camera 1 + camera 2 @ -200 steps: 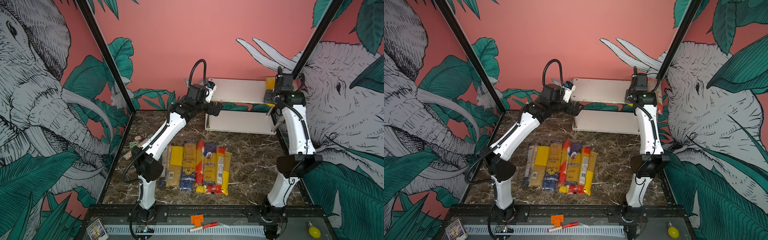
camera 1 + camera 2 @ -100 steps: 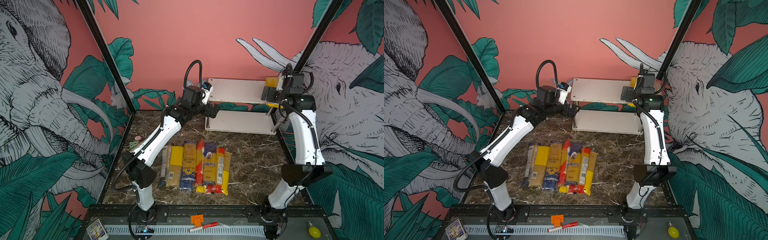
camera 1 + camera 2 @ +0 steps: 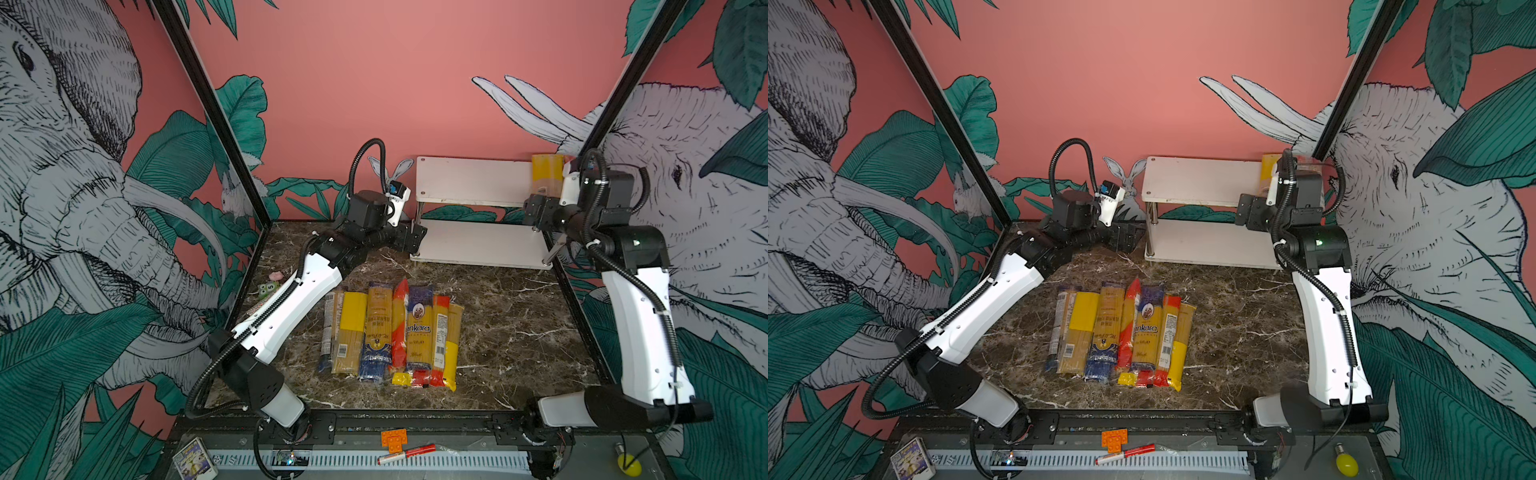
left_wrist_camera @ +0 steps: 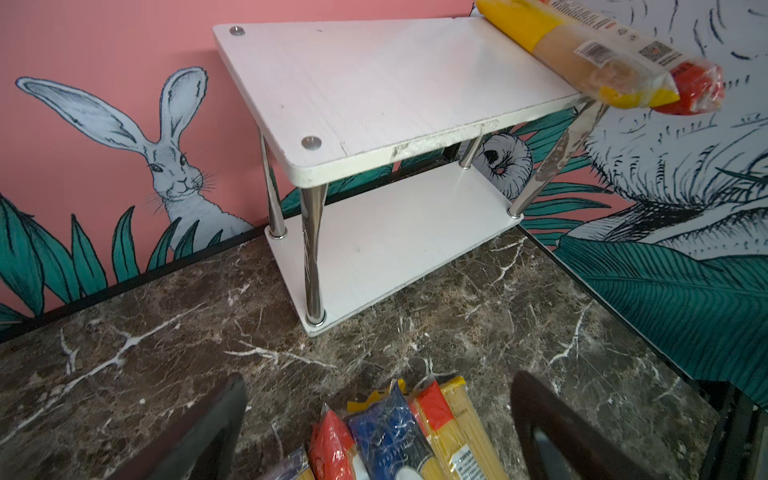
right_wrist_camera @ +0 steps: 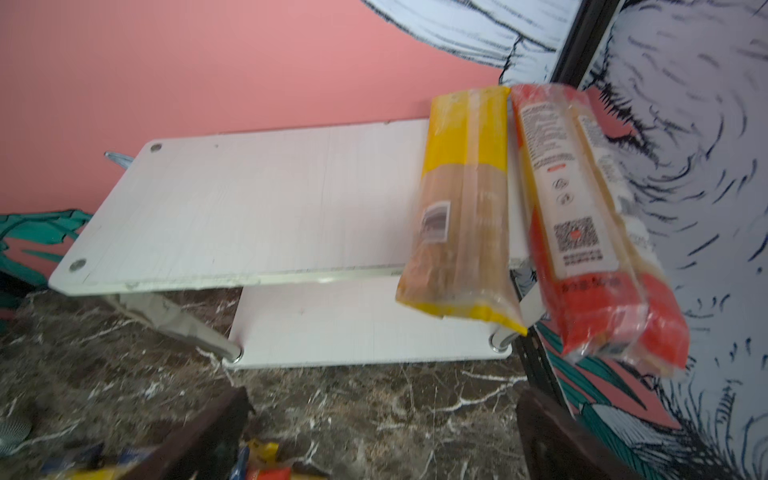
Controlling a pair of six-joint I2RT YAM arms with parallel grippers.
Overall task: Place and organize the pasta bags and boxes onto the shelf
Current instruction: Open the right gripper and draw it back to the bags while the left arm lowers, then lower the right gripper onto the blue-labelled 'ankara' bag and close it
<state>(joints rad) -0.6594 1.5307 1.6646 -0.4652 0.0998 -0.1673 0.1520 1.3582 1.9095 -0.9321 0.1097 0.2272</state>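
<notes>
Shelf (image 3: 469, 180): white two-tier rack on metal posts, at the back of the marble worktop (image 3: 519, 332). Top board, right end: yellow-ended spaghetti pack (image 5: 461, 216) and red-ended spaghetti pack (image 5: 582, 232), side by side, both overhanging the front edge (blurred in the right wrist view). Worktop, centre: row of spaghetti packs (image 3: 390, 332), laid side by side, well apart from the shelf. Left tool (image 4: 378, 386): jaws wide, empty, near the shelf's left front post. Right tool (image 5: 382, 399): jaws wide, empty, before the shelved packs.
</notes>
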